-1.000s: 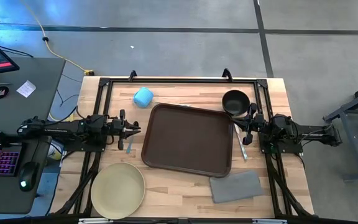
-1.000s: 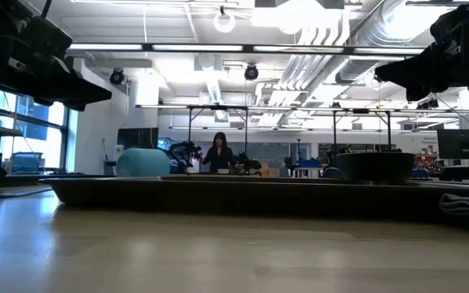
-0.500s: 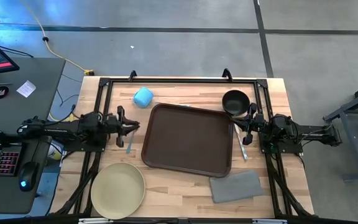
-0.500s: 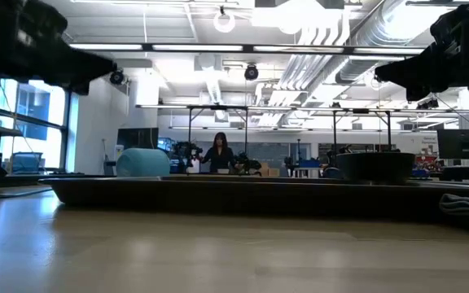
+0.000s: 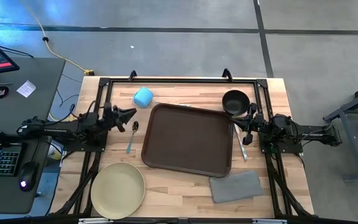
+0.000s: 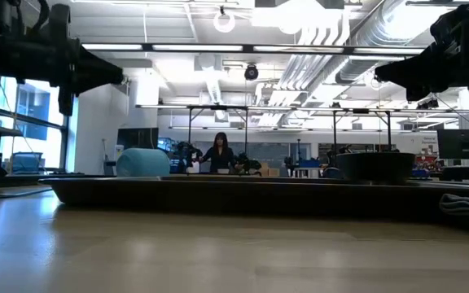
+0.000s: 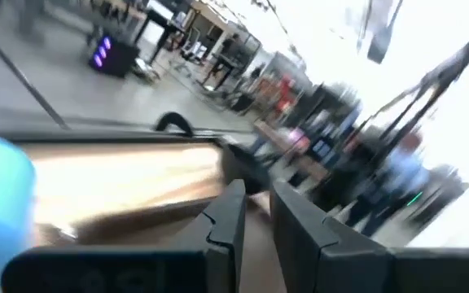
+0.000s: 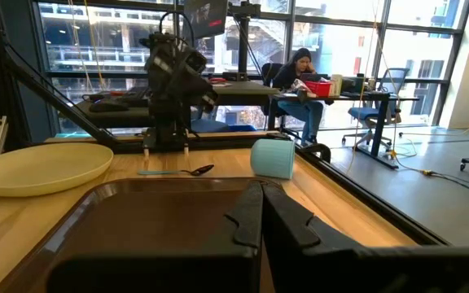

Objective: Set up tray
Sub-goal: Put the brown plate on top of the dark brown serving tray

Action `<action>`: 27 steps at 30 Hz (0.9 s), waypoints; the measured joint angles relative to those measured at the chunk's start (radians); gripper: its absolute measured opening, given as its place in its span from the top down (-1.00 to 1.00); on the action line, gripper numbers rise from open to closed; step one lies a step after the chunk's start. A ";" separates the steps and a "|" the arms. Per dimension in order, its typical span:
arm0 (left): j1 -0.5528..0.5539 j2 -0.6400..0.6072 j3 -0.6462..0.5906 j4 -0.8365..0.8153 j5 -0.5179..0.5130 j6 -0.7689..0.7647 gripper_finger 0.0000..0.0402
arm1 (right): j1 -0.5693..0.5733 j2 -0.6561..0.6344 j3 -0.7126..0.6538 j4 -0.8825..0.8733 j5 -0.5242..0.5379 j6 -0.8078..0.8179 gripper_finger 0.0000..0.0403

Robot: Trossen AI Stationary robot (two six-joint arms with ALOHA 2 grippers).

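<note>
Dark brown tray (image 5: 188, 139) at frame centre. Pale beige-yellow plate (image 5: 117, 190) lower left. Light blue cup (image 5: 143, 97) upper left of centre. Black bowl (image 5: 235, 101) upper right. Flat grey napkin (image 5: 236, 185) lower right. Light wood-grain tabletop (image 5: 185, 186), black frame rails. Grey concrete floor (image 5: 179, 37) above, dark lines.

Tray (image 5: 188, 140) mid-table, spoon (image 5: 131, 137) left, napkin (image 5: 236, 185) right-front

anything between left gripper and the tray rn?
Yes: a spoon lies on the table between the left gripper and the tray, beside the tray's left rim. The high view shows it; the right wrist view confirms.
</note>
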 joint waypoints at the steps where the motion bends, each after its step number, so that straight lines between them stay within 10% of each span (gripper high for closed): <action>1: 0.000 0.000 0.001 0.011 0.000 -0.070 0.53 | 0.000 0.000 0.000 0.000 0.000 0.000 1.00; 12: 0.000 0.001 0.002 0.036 0.002 -0.558 0.53 | 0.000 0.000 0.000 0.000 0.000 0.000 1.00; 20: 0.000 0.001 0.004 0.127 0.046 -0.599 0.53 | 0.000 0.000 0.000 0.026 0.000 0.013 1.00; 27: 0.000 0.001 0.007 0.283 0.074 -0.590 0.53 | 0.000 0.000 -0.001 0.380 0.123 0.361 1.00</action>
